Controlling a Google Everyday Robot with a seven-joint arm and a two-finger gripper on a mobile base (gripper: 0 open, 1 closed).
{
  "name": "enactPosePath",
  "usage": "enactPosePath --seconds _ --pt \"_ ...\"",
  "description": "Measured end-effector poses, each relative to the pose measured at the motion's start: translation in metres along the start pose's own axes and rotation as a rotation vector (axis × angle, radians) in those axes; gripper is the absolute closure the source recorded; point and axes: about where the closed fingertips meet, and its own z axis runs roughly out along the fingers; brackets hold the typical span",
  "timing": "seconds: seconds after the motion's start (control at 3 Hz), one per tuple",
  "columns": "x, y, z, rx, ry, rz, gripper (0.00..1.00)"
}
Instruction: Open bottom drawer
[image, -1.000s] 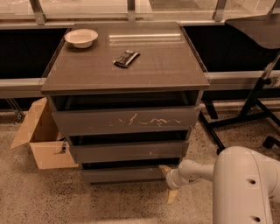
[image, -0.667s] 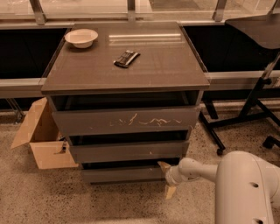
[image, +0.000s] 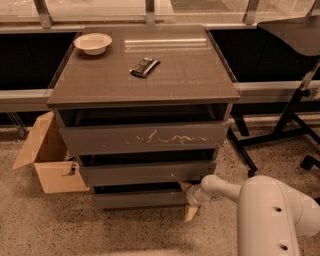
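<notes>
One low table (image: 200, 80) fills the middle of the view, with a flat grey-brown top and three handleless drawers stacked in its front. The top drawer (image: 145, 137) is the tallest and has white scratches. The middle drawer (image: 145, 172) is shorter. The bottom drawer (image: 140, 199) is the smallest, plain-fronted and sits just above the floor. A dark gap shows above each drawer front.

One white robot arm (image: 270, 210) comes in from the lower right, its bulky shell cut off by the edge. Its gripper (image: 187, 200) is at the right end of the bottom drawer. The jaws stand apart, one tan finger (image: 184, 186) above that end and one below. I cannot tell whether they press on the panel.

One open cardboard box (image: 50, 160) stands on the floor to the left, touching the table's side. One black stand (image: 295, 115) is to the right, its top cut off at the corner.

On the table are one white bowl (image: 93, 43) at the back left and one small dark object (image: 144, 66) near the middle, too small to identify.

The floor (image: 50, 225) is speckled stone. A pale ledge (image: 150, 20) with three posts runs behind.
</notes>
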Motion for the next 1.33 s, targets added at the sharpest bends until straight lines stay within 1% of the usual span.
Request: enactPosePath --seconds 0.33,0.67,1.0,1.33 --pt "0.007 -0.004 0.016 -0.025 -0.004 0.025 0.00" --pt "0.012 -0.003 0.030 -0.049 -0.009 0.048 0.00" --pt "0.013 0.004 0.041 -0.069 -0.014 0.061 0.14" --pt "0.010 0.008 0.042 -0.075 -0.023 0.058 0.45"
